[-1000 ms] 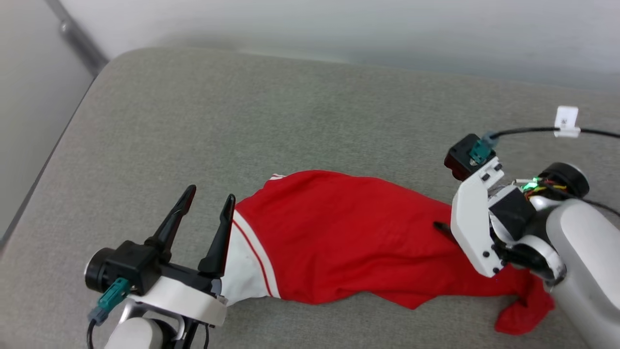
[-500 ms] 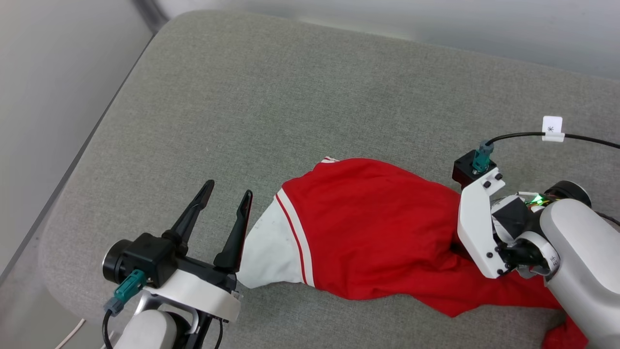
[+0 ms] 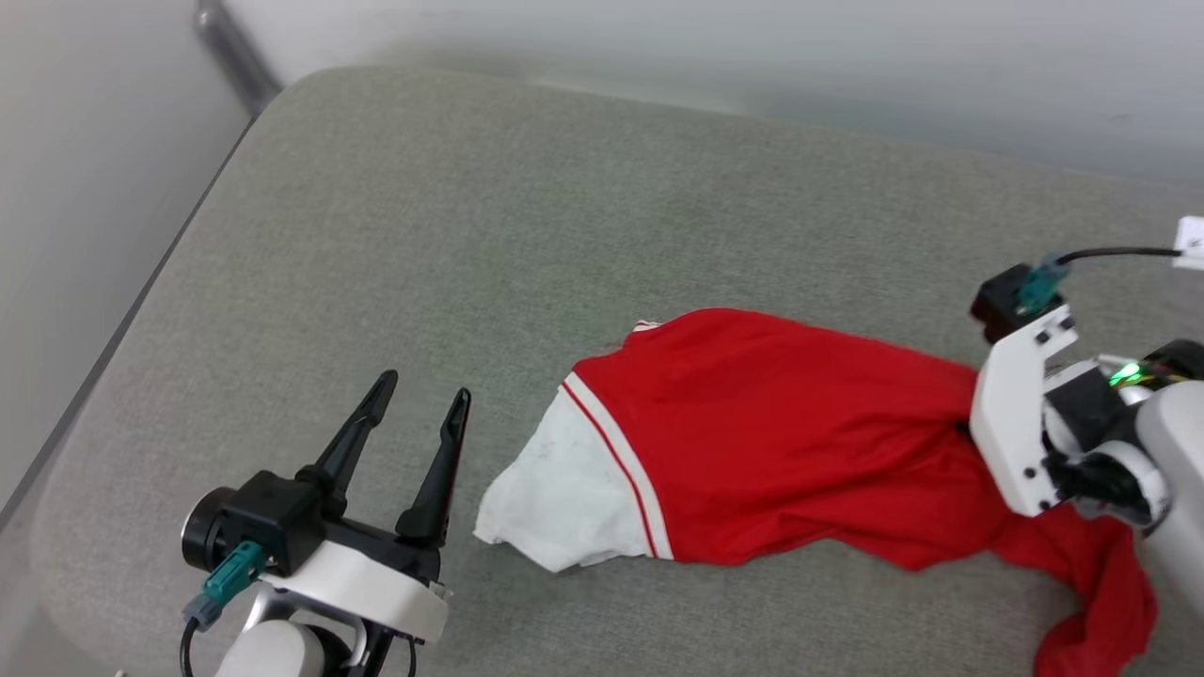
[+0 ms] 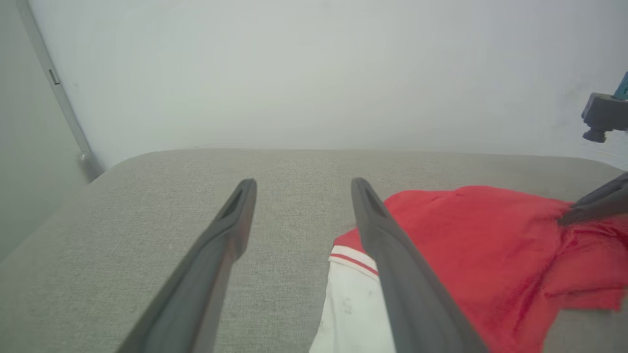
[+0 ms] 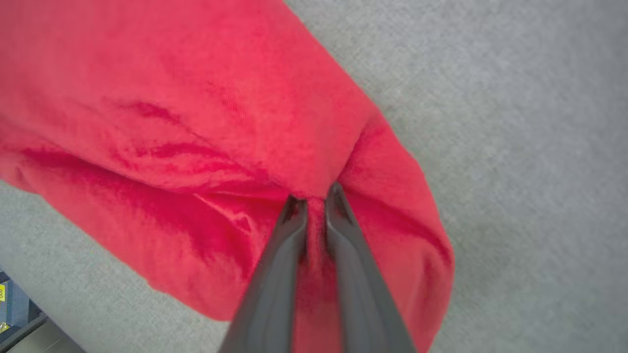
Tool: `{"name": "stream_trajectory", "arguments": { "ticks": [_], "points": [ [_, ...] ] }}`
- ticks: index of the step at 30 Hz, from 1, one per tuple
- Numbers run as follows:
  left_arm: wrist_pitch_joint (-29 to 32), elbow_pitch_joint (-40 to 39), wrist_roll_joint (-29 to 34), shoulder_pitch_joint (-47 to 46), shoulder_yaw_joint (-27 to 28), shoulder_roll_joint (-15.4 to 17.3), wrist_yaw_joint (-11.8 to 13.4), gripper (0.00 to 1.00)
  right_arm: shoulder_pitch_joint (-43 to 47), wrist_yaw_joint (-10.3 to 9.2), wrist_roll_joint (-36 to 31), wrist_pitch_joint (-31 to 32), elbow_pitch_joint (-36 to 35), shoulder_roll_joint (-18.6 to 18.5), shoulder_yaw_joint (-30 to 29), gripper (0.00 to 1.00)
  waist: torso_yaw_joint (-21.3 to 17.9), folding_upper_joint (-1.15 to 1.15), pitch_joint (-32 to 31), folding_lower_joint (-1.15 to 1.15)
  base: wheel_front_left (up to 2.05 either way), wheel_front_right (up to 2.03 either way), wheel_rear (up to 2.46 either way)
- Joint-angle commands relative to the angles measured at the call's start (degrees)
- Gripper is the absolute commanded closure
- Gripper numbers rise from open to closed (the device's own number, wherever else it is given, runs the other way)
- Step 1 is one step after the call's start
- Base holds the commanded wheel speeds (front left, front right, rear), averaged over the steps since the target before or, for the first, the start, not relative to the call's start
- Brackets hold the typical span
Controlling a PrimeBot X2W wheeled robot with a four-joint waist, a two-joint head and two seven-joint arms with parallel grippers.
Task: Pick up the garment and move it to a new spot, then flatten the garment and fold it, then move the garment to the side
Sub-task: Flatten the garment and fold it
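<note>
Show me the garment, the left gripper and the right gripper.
garment (image 3: 781,423), head view, on its red body.
left gripper (image 3: 424,385), head view, midway between its fingertips.
right gripper (image 5: 315,195), right wrist view, midway between its fingertips.

Bright, even, soft light w/ faint shadows; far wall hazy, wrist-view edges slightly blurred, no glare.

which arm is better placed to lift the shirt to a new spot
Right. The right gripper is pinched shut on a fold of the red garment. The left gripper stands open over the grey cushion, beside the white sleeve, holding nothing.
</note>
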Motion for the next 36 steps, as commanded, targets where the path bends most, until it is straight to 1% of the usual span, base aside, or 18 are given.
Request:
{"name": "stream_trajectory", "arguments": {
  "ticks": [1, 5, 9, 12, 15, 18, 21, 23, 26, 28, 31, 32, 33, 36],
  "points": [
    [-0.24, -0.12, 0.02, 0.71, 0.33, 0.27, -0.07, 0.0, 0.73, -0.06, -0.7, -1.02, -0.6, -0.6, -1.36, 1.0, -1.99, 0.0, -1.75, -0.01, 0.0, 0.0, 0.0],
    [-0.21, -0.48, -0.12, 1.8, 0.72, 0.42, 0.19, 0.0, 2.14, -0.06, -4.23, -3.48, -3.26, -2.71, -6.49, 1.0, -4.46, 0.0, -3.22, -0.01, 0.0, 0.0, 0.0],
    [-0.21, -0.9, -0.38, 2.77, 0.99, 0.52, 0.32, 0.0, 5.86, -0.05, -10.32, -3.97, -8.11, -4.37, -10.82, 1.0, -6.49, 0.0, -4.06, -0.01, 0.0, 0.0, 0.0],
    [-0.21, -1.2, -0.41, 3.17, 0.96, 0.41, 0.29, 0.0, 10.77, -0.05, -14.68, -2.89, -13.17, -4.09, -15.04, 1.0, -7.56, 0.0, -4.46, -0.01, 0.0, 0.0, 0.0],
    [-0.2, -1.27, -0.32, 3.7, 0.9, 0.47, 0.25, 0.0, 17.19, -0.05, -18.18, -1.92, -19.13, -2.24, -16.47, 1.0, -8.49, 0.0, -4.42, -0.01, 0.0, 0.0, 0.0],
    [-0.17, -0.87, -0.26, 3.47, 0.58, 0.67, 0.02, 0.0, 23.23, -0.05, -19.32, -1.17, -23.88, 0.12, -13.78, 1.0, -9.04, 0.0, -4.22, -0.01, 0.0, 0.0, 0.0],
    [-0.17, -0.55, -0.39, 2.85, 0.49, 0.71, -0.02, 0.0, 26.84, -0.05, -18.67, -0.97, -25.0, 2.19, -9.3, 1.0, -9.45, 0.0, -4.01, -0.01, 0.0, 0.0, 0.0],
    [-0.11, -0.31, -0.47, 2.43, 0.33, 0.77, -0.06, 0.0, 27.79, -0.05, -18.81, -1.19, -24.05, 3.03, -6.26, 1.0, -9.65, 0.0, -3.95, -0.01, 0.0, 0.0, 0.0],
    [0.06, -0.08, -0.63, 1.91, 0.13, 0.8, -0.12, 0.0, 27.46, -0.05, -19.31, -2.03, -21.36, 3.88, -3.28, 1.0, -9.84, 0.0, -3.96, -0.01, 0.0, 0.0, 0.0],
    [0.06, 0.02, -0.83, 1.52, 0.05, 0.87, -0.09, 0.0, 26.39, -0.04, -19.34, -3.72, -18.52, 4.85, -2.54, 1.0, -9.95, 0.0, -4.0, -0.01, 0.0, 0.0, 0.0],
    [0.05, -0.03, -0.99, 1.73, 0.18, 0.9, 0.12, 0.0, 25.21, -0.07, -19.66, -5.73, -16.4, 5.74, -3.67, 1.0, -10.27, 0.0, -4.01, -0.01, 0.0, 0.0, 0.0],
    [0.04, 0.02, -1.1, 1.88, 0.17, 0.91, 0.13, 0.0, 24.85, -0.07, -19.78, -6.58, -16.1, 6.01, -4.27, 0.58, -10.41, 0.0, -4.05, -0.01, 0.0, 0.0, 0.0],
    [0.04, 0.1, -1.18, 2.07, 0.2, 0.95, 0.2, 0.0, 24.77, -0.07, -19.75, -7.36, -15.94, 6.31, -4.87, 0.0, -10.58, 0.0, -4.19, -0.01, 0.0, 0.0, 0.0],
    [0.02, 0.22, -1.43, 2.59, 0.16, 0.98, 0.39, 0.0, 24.57, -0.06, -18.79, -9.1, -15.91, 7.41, -7.38, 0.0, -11.32, 0.0, -4.73, -0.01, 0.0, 0.0, 0.0]
  ]
}}
